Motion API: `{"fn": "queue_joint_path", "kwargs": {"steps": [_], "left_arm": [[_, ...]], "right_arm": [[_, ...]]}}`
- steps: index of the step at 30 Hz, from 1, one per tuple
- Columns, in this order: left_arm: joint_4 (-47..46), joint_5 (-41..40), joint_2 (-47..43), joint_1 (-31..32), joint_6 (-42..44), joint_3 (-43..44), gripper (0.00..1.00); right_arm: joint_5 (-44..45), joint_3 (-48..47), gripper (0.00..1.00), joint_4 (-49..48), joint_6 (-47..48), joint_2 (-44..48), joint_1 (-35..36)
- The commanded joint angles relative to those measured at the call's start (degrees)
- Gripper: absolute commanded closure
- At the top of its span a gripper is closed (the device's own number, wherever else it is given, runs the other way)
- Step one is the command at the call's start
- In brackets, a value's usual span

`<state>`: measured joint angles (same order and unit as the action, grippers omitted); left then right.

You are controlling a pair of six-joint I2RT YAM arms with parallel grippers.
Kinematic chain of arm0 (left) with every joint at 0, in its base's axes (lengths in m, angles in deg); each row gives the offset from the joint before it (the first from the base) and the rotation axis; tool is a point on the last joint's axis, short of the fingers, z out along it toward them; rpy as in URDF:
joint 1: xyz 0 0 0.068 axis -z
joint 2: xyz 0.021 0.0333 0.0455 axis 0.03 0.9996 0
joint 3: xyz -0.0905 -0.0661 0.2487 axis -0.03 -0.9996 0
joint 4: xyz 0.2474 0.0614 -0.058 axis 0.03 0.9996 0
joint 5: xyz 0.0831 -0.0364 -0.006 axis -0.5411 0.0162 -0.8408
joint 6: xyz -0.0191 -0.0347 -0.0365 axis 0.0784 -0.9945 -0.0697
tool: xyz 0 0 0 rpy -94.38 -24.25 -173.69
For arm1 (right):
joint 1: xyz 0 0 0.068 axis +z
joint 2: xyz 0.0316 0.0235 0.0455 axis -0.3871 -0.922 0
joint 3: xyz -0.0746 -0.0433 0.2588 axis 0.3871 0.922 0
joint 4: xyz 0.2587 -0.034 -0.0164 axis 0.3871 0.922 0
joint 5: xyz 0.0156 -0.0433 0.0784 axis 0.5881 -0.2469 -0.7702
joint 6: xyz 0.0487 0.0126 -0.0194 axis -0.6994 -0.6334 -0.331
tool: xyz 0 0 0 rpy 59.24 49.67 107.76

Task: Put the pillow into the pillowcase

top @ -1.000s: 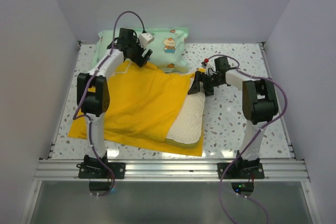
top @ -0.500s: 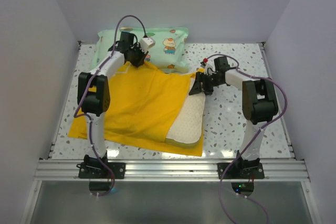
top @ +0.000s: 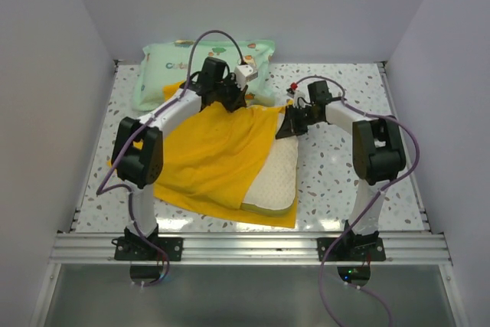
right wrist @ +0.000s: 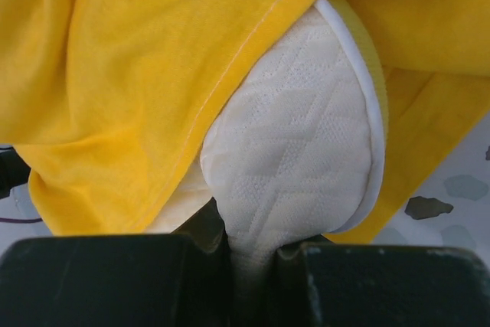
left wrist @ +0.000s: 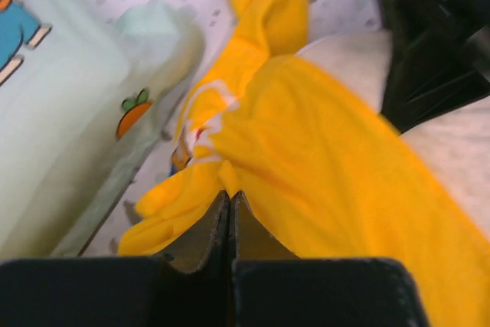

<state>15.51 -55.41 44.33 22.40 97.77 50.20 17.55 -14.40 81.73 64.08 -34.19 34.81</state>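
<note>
Left gripper (left wrist: 230,198) — jaws pinched tight on the far hem of the pillowcase (top: 210,151). The pillow (top: 277,180) lies to its right, long axis near to far, its right strip uncovered. Right gripper (right wrist: 253,254) — nearer — is clamped on the pillow's far corner.

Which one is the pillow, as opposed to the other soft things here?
Start from the speckled table and find the big yellow pillowcase spread across its middle. The pillow pokes out from the case's right side, its far corner pinched by the right gripper. It is flat, cream-white and quilted with a yellow edge band, unlike the mint-green cartoon pillow at the back.
</note>
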Motion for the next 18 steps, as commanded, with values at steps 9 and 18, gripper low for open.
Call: {"fn": "queue_joint_path", "kwargs": {"steps": [9,18], "left_arm": [[-16.97,0.50,-3.49,0.23,-26.23,-5.07,1.00],[-2.36,-8.56,-16.37,0.39,-3.89,-7.24,0.25]], "right_arm": [[-0.91,-1.80,1.00,-3.79,4.61,5.42,1.07],[-3.37,3.55,1.00,-5.89,1.89,9.10,0.54]]}}
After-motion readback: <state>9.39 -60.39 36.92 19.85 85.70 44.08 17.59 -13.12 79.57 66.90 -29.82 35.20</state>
